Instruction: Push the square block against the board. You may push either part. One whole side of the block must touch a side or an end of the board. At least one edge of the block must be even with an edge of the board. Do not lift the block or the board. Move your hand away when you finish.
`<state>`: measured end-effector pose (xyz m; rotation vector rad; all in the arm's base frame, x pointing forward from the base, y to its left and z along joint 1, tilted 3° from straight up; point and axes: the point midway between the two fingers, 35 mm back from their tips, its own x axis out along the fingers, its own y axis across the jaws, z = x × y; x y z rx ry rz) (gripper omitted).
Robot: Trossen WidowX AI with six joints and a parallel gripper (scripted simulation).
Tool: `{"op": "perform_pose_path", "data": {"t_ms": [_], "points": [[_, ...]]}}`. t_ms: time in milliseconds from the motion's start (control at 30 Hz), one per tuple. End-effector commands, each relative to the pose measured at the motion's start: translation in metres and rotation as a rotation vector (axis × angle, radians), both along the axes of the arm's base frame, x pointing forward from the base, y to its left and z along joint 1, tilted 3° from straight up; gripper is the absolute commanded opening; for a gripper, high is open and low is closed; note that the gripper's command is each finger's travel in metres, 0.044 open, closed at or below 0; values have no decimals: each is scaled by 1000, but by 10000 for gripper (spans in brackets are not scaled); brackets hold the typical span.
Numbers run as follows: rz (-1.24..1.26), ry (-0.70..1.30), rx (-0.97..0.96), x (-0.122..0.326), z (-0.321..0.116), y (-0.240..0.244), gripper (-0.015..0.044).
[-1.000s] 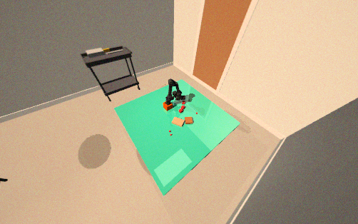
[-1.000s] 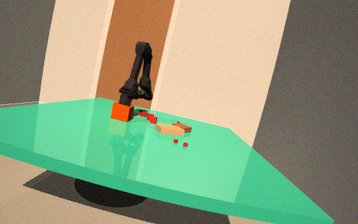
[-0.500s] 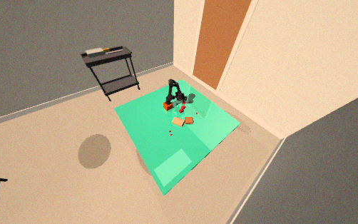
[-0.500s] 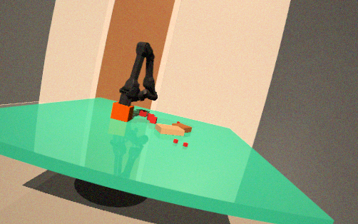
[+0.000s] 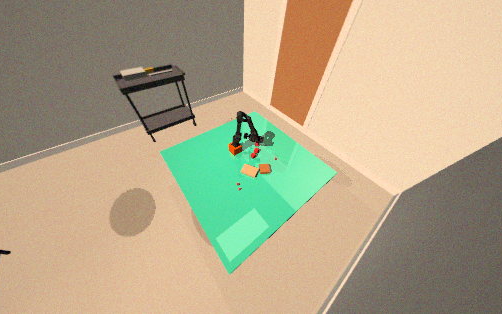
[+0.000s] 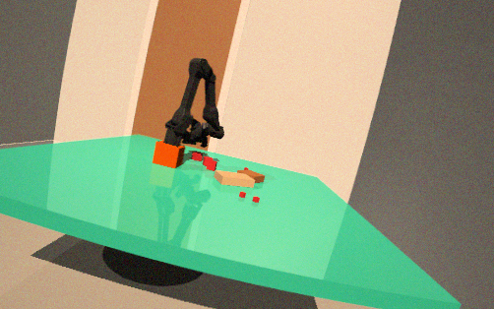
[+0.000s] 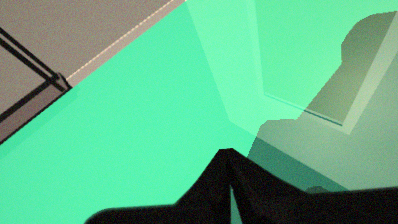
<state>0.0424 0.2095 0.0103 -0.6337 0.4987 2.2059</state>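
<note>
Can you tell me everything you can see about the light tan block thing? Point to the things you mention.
The light tan piece (image 5: 250, 171) (image 6: 234, 179) is a flat, low slab, longer than it is wide, with straight sides and sharp corners. It looks plain and smooth, maybe like pale wood. It lies flat on the green table, with the darker brown block (image 5: 265, 169) (image 6: 252, 175) right next to it. I can't tell whether those two touch. The robot's hand isn't touching it.

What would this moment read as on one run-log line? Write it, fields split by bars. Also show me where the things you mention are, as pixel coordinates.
gripper (image 5: 255, 141) (image 7: 226, 155): shut, nothing held | square block (image 5: 265, 169) (image 6: 252, 176): on table | board (image 5: 250, 170) (image 6: 234, 179): beside block
</note>
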Motion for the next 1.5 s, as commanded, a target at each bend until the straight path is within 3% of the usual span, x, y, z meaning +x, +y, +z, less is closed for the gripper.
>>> {"op": "perform_pose_path", "data": {"t_ms": [0, 1467], "points": [[-93, 26, -81, 14, -2, 0, 0], [-1269, 431, -755, 144, -11, -62, 0]]}}
